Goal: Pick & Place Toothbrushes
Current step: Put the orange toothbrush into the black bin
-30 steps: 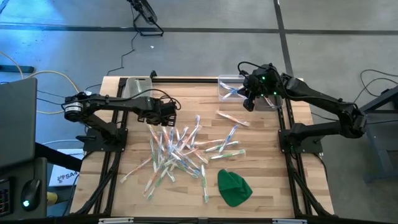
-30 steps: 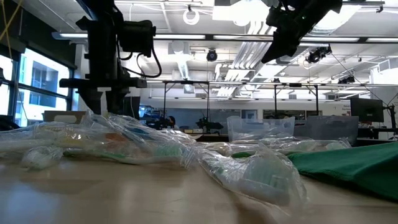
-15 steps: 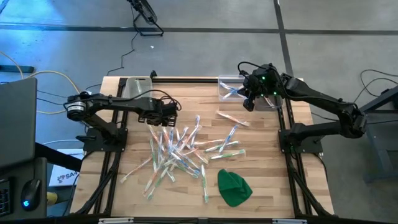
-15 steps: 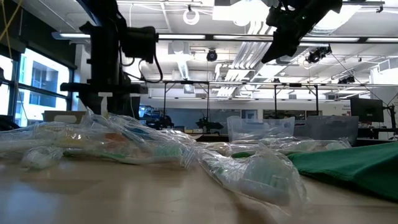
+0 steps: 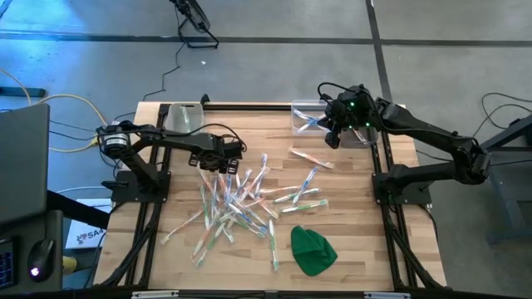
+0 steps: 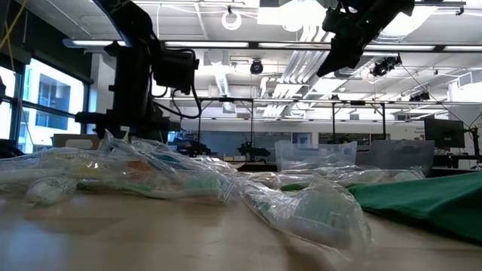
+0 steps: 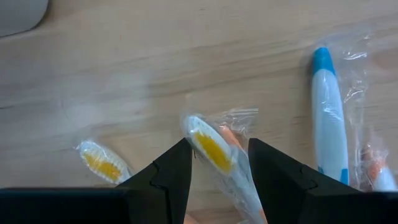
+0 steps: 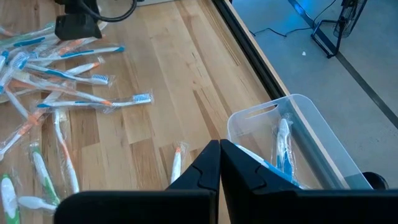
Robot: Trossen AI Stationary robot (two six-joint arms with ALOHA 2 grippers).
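Observation:
Several wrapped toothbrushes (image 5: 241, 199) lie in a loose pile on the wooden table, and one lies apart (image 5: 312, 158) near the far right. My left gripper (image 5: 223, 154) is low over the pile's far-left end. It is open, its fingers on either side of a yellow-bristled wrapped toothbrush (image 7: 211, 148) lying flat on the wood; I cannot tell if they touch it. My right gripper (image 5: 332, 137) hangs high beside the clear bin (image 5: 312, 119), shut (image 8: 219, 155) and empty. A few toothbrushes (image 8: 283, 146) lie in that bin.
A second clear bin (image 5: 184, 116) stands at the far left edge. A green cloth lump (image 5: 312, 249) lies near the near right edge. Another yellow-bristled brush (image 7: 102, 165) and a blue one (image 7: 328, 118) lie close to my left gripper. Bare wood (image 5: 274, 133) shows between the bins.
My left arm has lowered its gripper a little over the pile's far-left end. The toothbrushes and the right arm have stayed where they were.

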